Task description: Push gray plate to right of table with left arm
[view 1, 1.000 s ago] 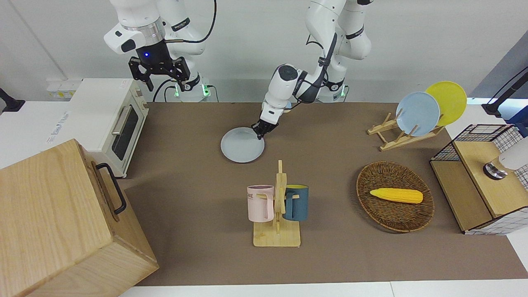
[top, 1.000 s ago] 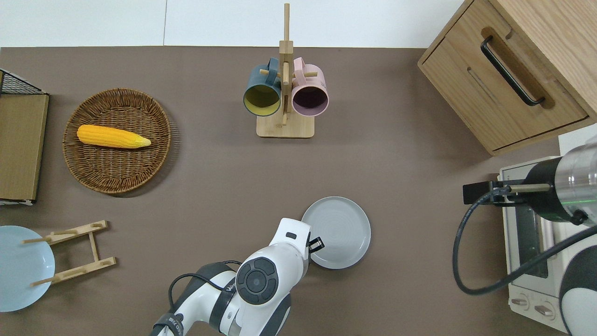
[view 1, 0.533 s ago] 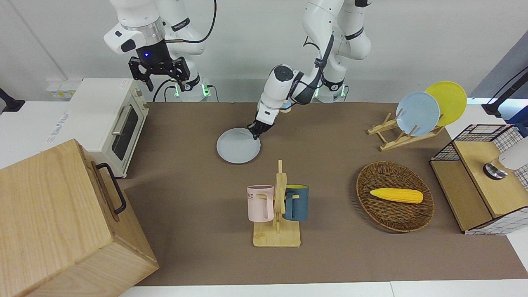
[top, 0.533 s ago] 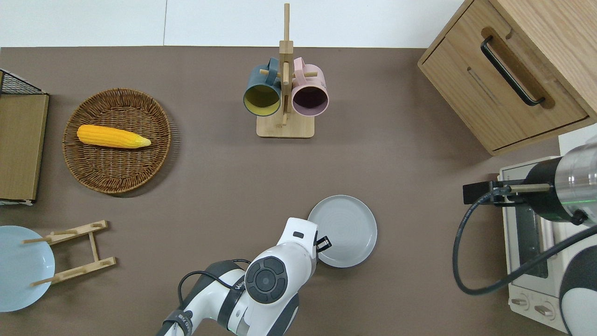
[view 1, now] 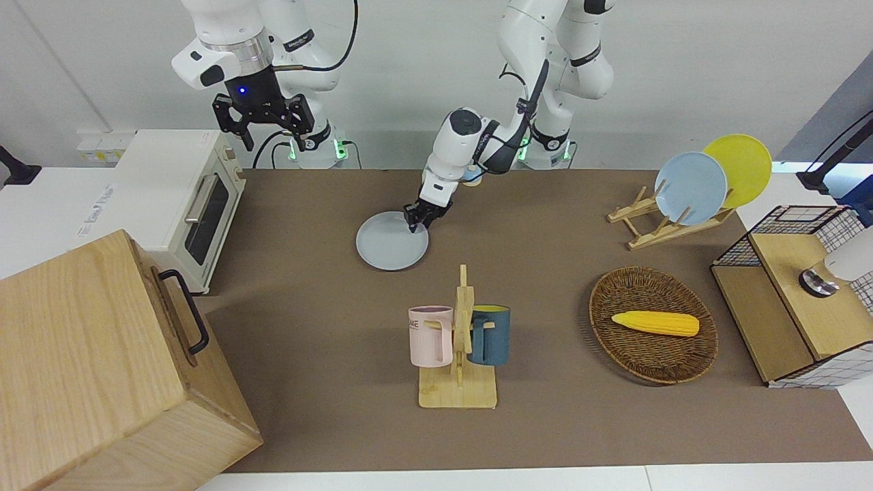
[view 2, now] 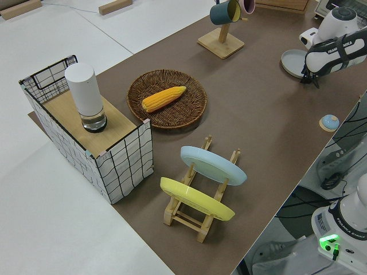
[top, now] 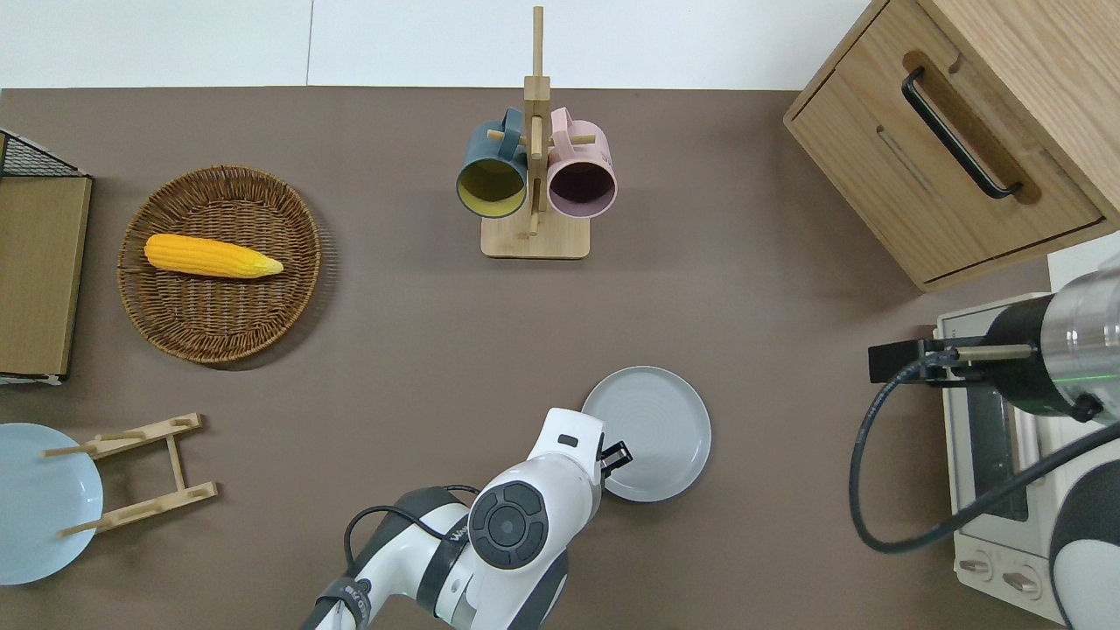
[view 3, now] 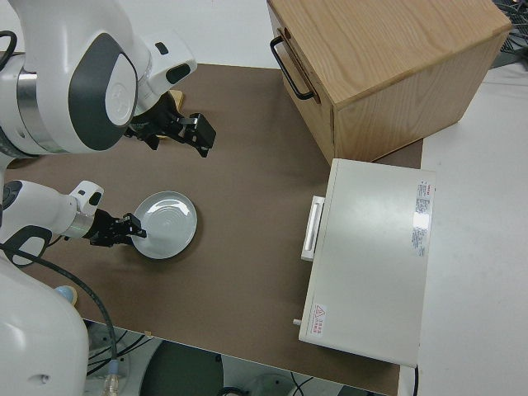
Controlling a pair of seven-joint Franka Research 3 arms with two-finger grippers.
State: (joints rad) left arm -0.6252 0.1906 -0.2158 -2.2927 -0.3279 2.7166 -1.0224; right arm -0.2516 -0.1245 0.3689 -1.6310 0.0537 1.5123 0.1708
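Note:
The gray plate [view 1: 390,244] lies flat on the table [view 1: 307,204], nearer to the robots than the mug rack; it also shows in the overhead view [top: 652,429] and the right side view [view 3: 169,223]. My left gripper [view 1: 416,219] is down at table height and touches the plate's rim on the side toward the left arm's end. It is half open and holds nothing, as the overhead view [top: 616,454] shows. My right gripper [view 1: 267,135] is open, and that arm is parked.
A mug rack [view 1: 458,348] with two mugs stands mid-table. A toaster oven [view 1: 184,198] and a wooden cabinet [view 1: 102,368] stand at the right arm's end. A basket with corn [view 1: 653,324], a plate rack [view 1: 672,218] and a wire crate [view 1: 798,293] stand at the left arm's end.
My left gripper has slid toward the right arm's end of the table and pushed the gray plate a short way with it. The right arm has not moved.

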